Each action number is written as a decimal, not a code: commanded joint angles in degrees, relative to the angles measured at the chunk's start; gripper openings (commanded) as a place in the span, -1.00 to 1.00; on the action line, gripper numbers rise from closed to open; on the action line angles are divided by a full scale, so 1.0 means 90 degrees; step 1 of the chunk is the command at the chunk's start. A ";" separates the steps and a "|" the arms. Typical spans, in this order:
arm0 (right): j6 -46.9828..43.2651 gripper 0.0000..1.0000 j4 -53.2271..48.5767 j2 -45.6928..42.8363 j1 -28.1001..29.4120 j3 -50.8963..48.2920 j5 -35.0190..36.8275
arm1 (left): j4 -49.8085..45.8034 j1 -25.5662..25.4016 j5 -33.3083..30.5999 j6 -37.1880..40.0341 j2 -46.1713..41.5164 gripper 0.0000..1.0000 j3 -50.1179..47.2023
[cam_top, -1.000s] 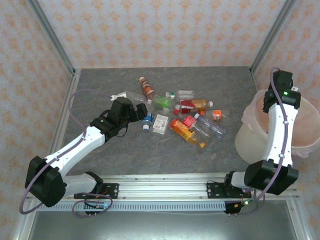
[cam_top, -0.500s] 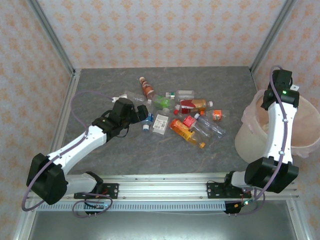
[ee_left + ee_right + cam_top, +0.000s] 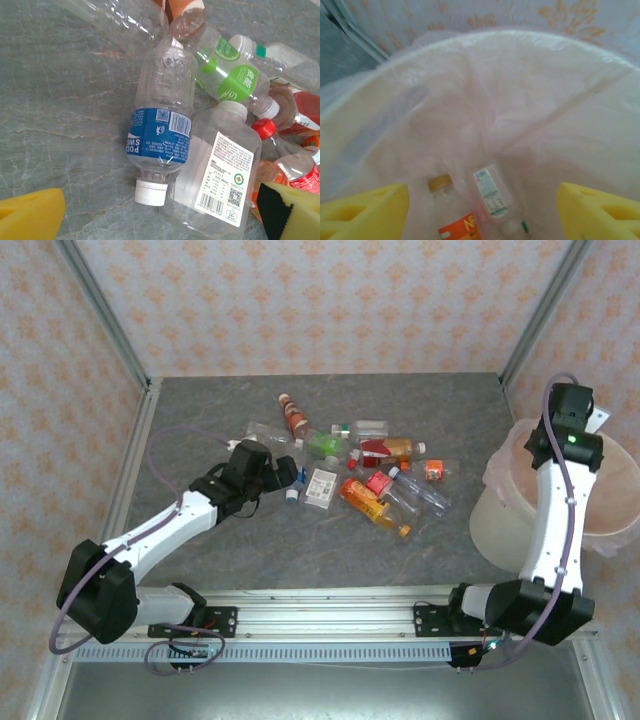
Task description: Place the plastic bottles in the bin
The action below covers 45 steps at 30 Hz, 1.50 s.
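Note:
Several plastic bottles (image 3: 365, 472) lie in a loose pile at the middle of the grey table. My left gripper (image 3: 284, 472) hovers at the pile's left edge, open, pads wide apart. Below it, in the left wrist view, the left gripper (image 3: 162, 220) straddles a clear bottle with a blue label (image 3: 160, 135) and white cap, lying beside a square clear bottle with a white label (image 3: 216, 184). A green-labelled bottle (image 3: 231, 79) lies beyond them. My right gripper (image 3: 482, 212) hangs open over the bin (image 3: 500, 512), holding nothing. Inside the bin (image 3: 485, 37) lie an orange-labelled bottle (image 3: 456, 227) and a white-labelled one (image 3: 490, 192).
The bin stands at the table's right edge, next to a slanted metal frame post (image 3: 545, 310). Another post (image 3: 105, 315) runs along the left side. An aluminium rail (image 3: 320, 620) marks the near edge. Bare grey tabletop (image 3: 300, 550) lies between the pile and the rail.
The left gripper has sunk slightly at the pile's edge. The right wrist has turned a little over the bin.

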 commanded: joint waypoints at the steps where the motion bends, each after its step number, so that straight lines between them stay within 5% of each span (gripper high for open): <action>1: 0.0149 0.71 0.0690 -0.0841 0.0005 -0.0247 -0.0179 | 0.0141 -0.0018 0.0405 0.0055 0.0251 1.00 -0.0030; 4: 0.0272 0.99 0.1182 -0.1465 0.0046 -0.0512 -0.0607 | -0.0129 -0.0144 0.0452 0.0245 0.0589 1.00 0.0174; 10: 0.0719 0.99 0.1850 -0.2150 0.0192 -0.0709 -0.2845 | -0.0313 -0.0194 0.0007 0.0154 0.1001 1.00 0.0446; 13: 0.1414 0.98 0.3200 -0.2806 0.0516 -0.1554 -0.4193 | -0.0409 -0.0205 -0.0048 0.0406 0.1365 1.00 0.0712; 19: 0.2156 0.99 0.4066 -0.2923 0.0829 -0.1903 -0.5400 | -0.0694 -0.0199 -0.0268 0.0717 0.2016 1.00 0.1326; 23: 0.1581 0.99 0.3389 -0.2796 0.0880 -0.1658 -0.5317 | -0.0918 -0.0199 -0.0688 0.0711 0.2338 0.98 0.1590; 27: 0.1432 0.99 0.3176 -0.2826 0.0881 -0.1641 -0.5150 | -0.0946 -0.0193 -0.0570 0.0905 0.2700 0.71 0.1873; 45: 0.1731 0.99 0.3153 -0.2568 0.1012 -0.1694 -0.5676 | -0.0775 -0.0048 -0.0152 0.1081 0.3902 0.63 0.2280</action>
